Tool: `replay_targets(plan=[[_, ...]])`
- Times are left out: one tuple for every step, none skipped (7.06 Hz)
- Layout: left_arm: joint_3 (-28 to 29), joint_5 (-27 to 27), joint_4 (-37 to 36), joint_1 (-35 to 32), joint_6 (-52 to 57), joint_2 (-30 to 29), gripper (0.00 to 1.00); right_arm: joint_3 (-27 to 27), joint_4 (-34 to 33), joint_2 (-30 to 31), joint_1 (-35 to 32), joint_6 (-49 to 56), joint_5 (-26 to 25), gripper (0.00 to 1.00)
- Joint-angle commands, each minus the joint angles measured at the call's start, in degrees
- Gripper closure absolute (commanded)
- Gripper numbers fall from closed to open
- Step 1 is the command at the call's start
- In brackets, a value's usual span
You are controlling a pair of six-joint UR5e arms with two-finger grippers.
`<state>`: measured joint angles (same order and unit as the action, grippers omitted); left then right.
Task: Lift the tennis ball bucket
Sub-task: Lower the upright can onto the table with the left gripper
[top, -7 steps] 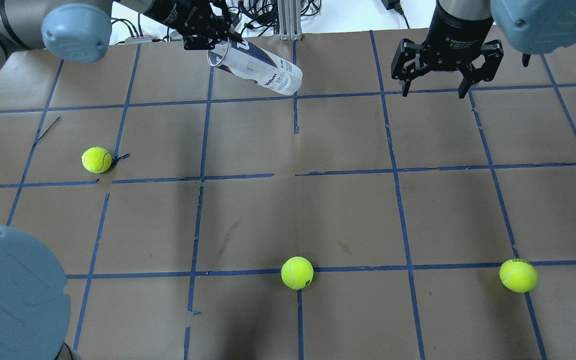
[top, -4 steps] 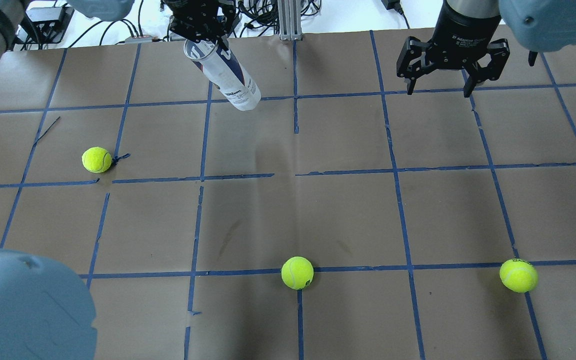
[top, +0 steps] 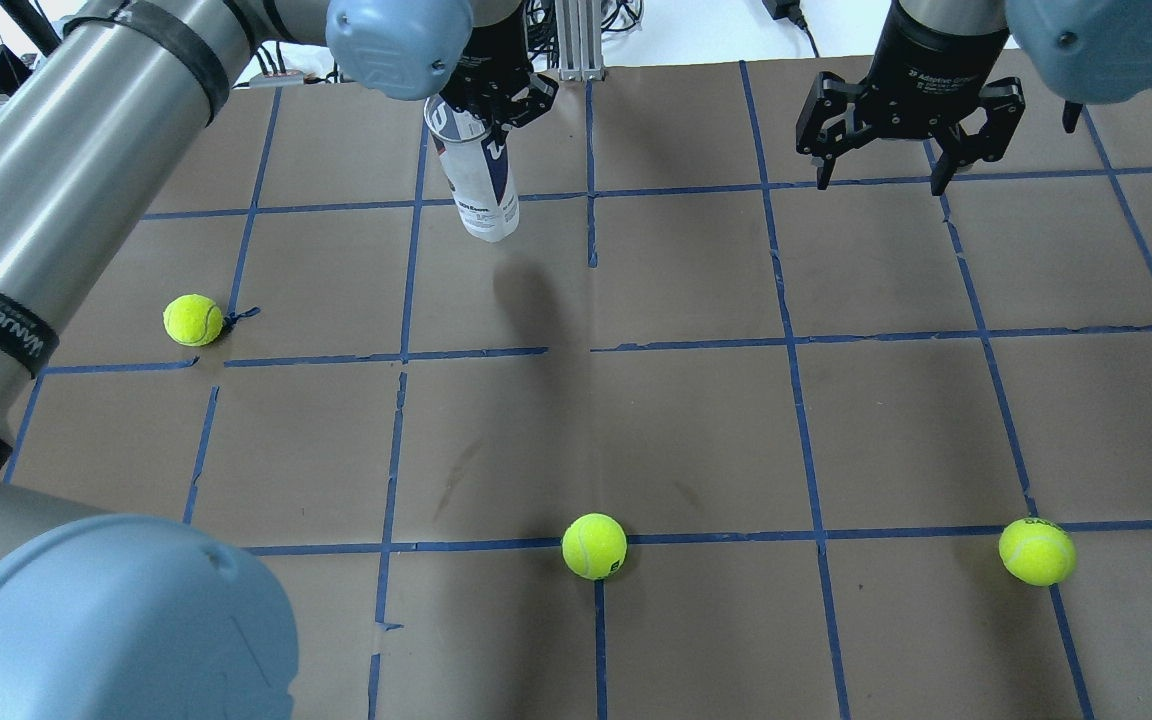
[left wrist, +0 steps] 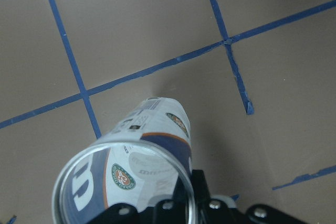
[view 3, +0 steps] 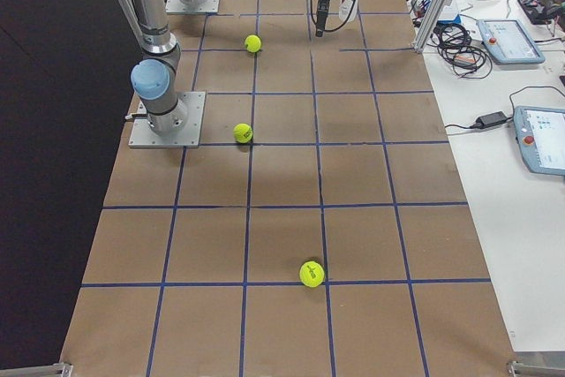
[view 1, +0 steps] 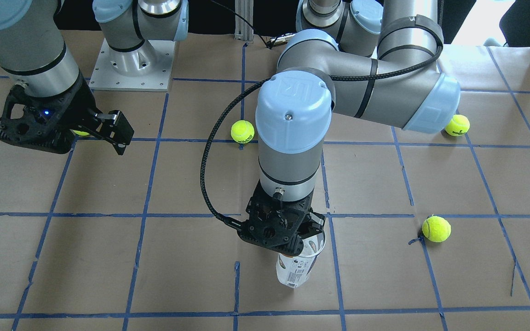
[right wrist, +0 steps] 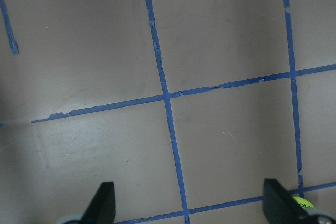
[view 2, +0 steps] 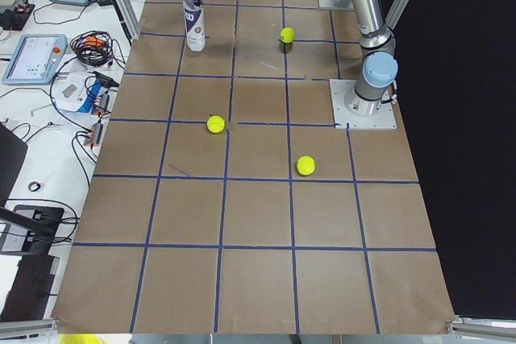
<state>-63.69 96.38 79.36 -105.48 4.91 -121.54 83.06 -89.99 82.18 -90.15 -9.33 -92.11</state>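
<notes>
The tennis ball bucket (top: 481,185) is a clear tube with a white-and-navy label and a silvery rim. It hangs almost upright, open end up, at the far middle-left of the table. My left gripper (top: 492,98) is shut on it at the rim. The bucket also shows in the front view (view 1: 298,266) under the left gripper (view 1: 288,236), and in the left wrist view (left wrist: 142,156). Its shadow lies apart from its lower end. My right gripper (top: 880,184) is open and empty above the far right; its fingers (right wrist: 103,203) frame bare paper.
Brown paper with a blue tape grid covers the table (top: 696,420). Four tennis balls lie loose: one at the left (top: 193,319), one at the near middle (top: 594,546), one at the near right (top: 1037,550), one at the near left under the left arm. Cables and an aluminium post (top: 576,40) stand past the far edge.
The bucket has swung from lying tilted to the right to almost upright in my left gripper. The left arm has come further into view. The right gripper has hardly moved.
</notes>
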Motion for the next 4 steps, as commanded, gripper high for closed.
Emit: replay_targets(plan=[[0.8,0.2,0.7,-0.5,0.0,-2.0,0.96,0.0,0.1,0.0,0.0,0.1,0.4,0.00],[1.1,0.0,3.2,-0.5,-0.3,-2.5,0.92,0.1,0.2,0.0,0.0,0.3,0.5,0.00],[1.2,0.2,4.0,-0.5,-0.1,-2.3,0.92,0.0,0.3,0.0,0.0,0.3,0.5,0.00],[1.4,0.1,4.0,-0.5,-0.3,-2.4,0.84,0.3,0.2,-0.1,0.0,0.3,0.5,0.00]])
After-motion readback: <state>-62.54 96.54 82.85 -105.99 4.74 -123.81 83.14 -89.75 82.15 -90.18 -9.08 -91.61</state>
